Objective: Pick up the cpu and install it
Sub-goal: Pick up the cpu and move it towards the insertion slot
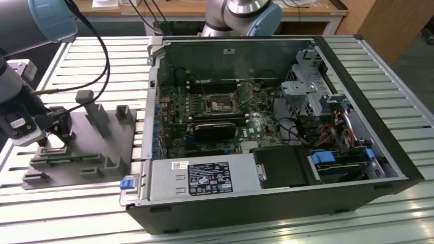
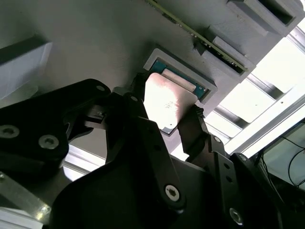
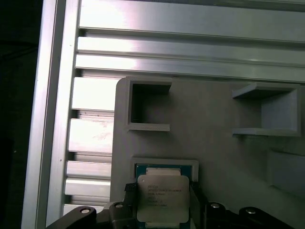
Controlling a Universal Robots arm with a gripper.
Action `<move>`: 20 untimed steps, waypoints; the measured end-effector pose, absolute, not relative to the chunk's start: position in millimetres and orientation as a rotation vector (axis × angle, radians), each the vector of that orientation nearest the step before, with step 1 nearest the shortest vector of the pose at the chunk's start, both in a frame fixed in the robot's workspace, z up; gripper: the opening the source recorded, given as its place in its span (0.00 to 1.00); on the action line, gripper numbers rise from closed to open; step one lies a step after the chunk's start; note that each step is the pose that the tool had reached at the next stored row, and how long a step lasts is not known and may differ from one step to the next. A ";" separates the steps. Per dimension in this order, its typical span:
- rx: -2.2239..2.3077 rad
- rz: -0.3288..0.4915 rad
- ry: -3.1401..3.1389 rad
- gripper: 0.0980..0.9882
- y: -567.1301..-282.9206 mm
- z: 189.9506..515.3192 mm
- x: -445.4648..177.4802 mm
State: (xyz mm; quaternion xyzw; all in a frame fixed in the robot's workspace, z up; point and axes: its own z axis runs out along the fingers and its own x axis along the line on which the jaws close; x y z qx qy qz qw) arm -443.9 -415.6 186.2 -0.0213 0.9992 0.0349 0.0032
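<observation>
Slatted aluminium worktop carries a grey plastic tray. Black pincer clamped on the small square silver-topped cpu, at the tray's shallow recess.

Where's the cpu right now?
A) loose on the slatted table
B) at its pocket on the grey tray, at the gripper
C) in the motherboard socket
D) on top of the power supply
B: both wrist views show the cpu at the grey tray pocket with the gripper at it, outside the computer case.
</observation>
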 end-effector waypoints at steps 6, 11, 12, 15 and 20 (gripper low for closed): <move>-0.067 0.111 3.131 0.48 -415.5 189.7 -443.8; -0.067 0.111 3.131 0.48 -415.6 190.2 -443.9; -0.067 0.111 3.132 0.48 -415.6 191.0 -444.0; -0.067 0.111 3.131 0.48 -415.6 194.5 -443.9; -0.067 0.111 3.131 0.48 -415.6 201.6 -443.9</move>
